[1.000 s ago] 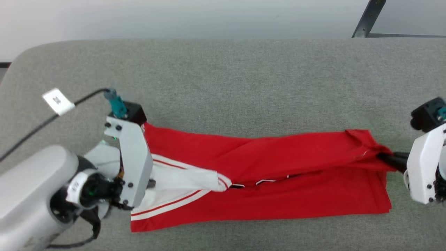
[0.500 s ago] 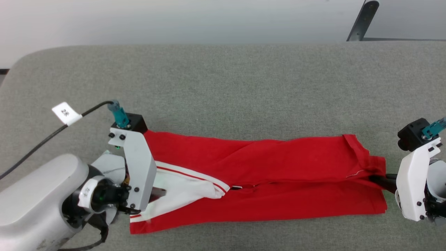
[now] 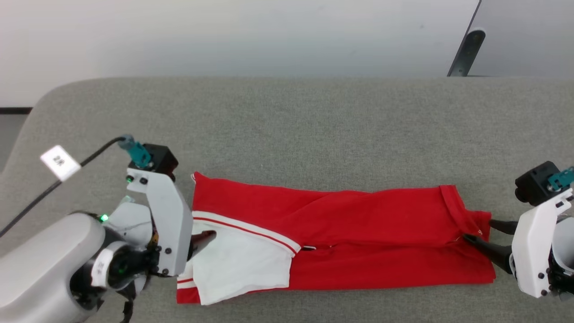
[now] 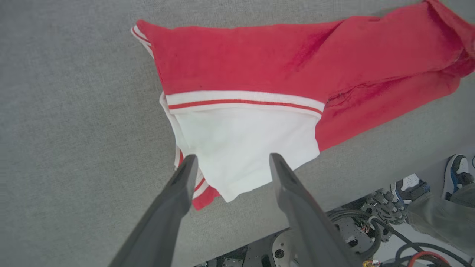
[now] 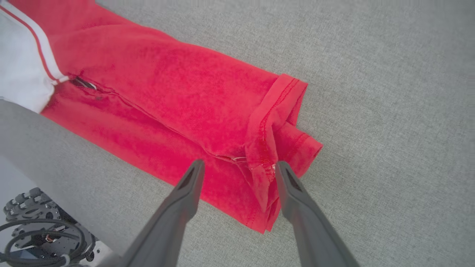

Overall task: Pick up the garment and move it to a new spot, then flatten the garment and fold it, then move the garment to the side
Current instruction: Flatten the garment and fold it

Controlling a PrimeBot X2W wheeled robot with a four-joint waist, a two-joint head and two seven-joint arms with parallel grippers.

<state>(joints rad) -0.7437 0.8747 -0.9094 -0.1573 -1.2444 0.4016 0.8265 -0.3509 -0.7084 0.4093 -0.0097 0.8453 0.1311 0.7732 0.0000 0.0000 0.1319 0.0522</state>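
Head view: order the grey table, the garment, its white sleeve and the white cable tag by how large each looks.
1. grey table, spanning nearly the whole frame width
2. garment, a long red band across the table
3. white sleeve, a patch at the garment's left end
4. white cable tag, smallest by far

Legible text: none — white tag (image 3: 60, 162) on black cable (image 3: 28, 208) too blurred to read.
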